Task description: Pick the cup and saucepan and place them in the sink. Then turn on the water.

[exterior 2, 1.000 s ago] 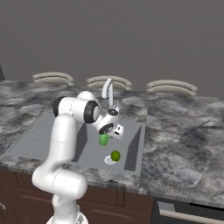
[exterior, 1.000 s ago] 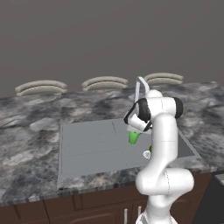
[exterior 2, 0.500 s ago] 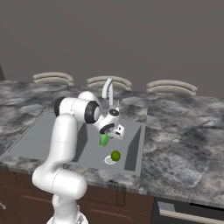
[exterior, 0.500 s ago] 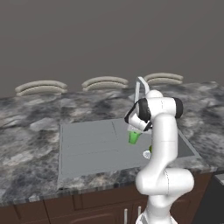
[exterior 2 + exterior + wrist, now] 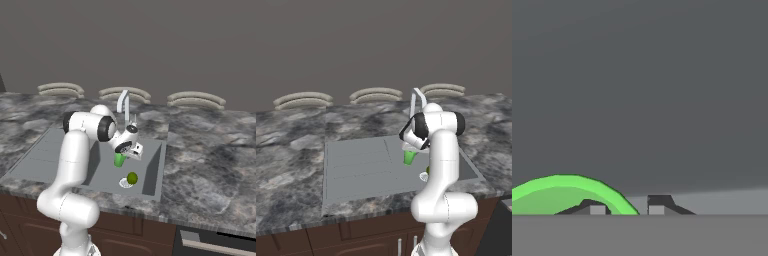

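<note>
The bright green cup (image 5: 409, 157) (image 5: 119, 160) is down in the deep basin of the grey sink (image 5: 356, 165) (image 5: 150, 170), just below my gripper (image 5: 410, 149) (image 5: 123, 151). In the hand view the cup's rim (image 5: 562, 192) curves at the lower left. One fingertip sits inside the rim and the other outside it, so the gripper (image 5: 626, 209) is shut on the cup's wall. The saucepan is out of view.
A slim silver faucet (image 5: 415, 97) (image 5: 122, 100) stands at the back of the basin. A small yellow-green ball (image 5: 132, 178) lies on the basin floor beside the round drain (image 5: 125, 183). The flat drainboard lies left of the basin, with dark marble counter all round.
</note>
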